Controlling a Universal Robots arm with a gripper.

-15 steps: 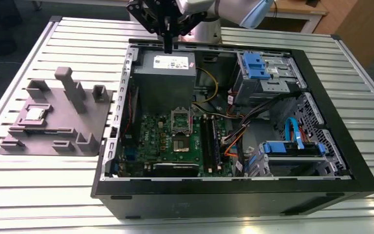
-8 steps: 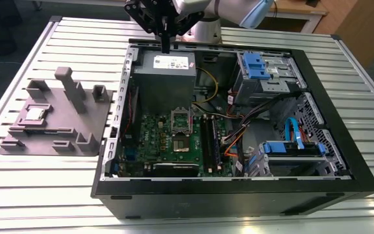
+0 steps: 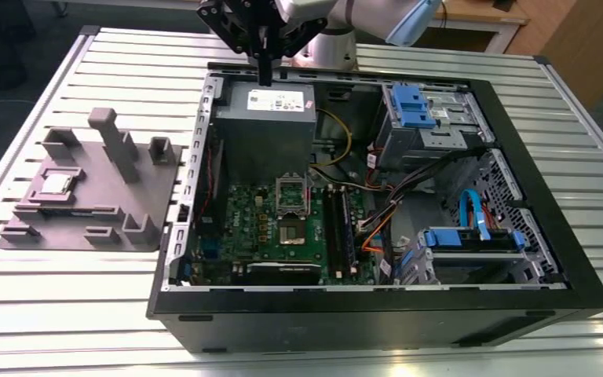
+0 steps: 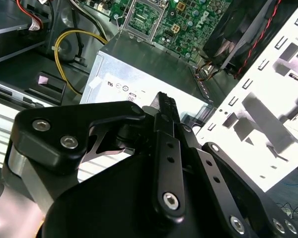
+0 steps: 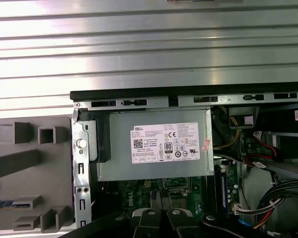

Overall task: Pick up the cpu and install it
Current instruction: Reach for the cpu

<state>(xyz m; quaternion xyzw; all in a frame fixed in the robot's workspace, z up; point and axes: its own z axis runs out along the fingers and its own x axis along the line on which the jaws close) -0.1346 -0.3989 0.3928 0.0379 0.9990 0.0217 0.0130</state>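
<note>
So the slatted table (image 3: 29,314) has the open PC case (image 3: 385,314) on it, with a grey fixture block (image 3: 82,228) beside it on the exterior view's left. The gripper (image 3: 266,77) hangs over the power supply box (image 3: 264,126), fingers pinched together on nothing. The cpu (image 3: 56,184) lies flat on the fixture, metal side up. It's square, so no long axis.

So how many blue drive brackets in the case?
2: one blue bracket in the case's far end, another nearer the camera, both at the exterior view's right. More may be hidden.
</note>
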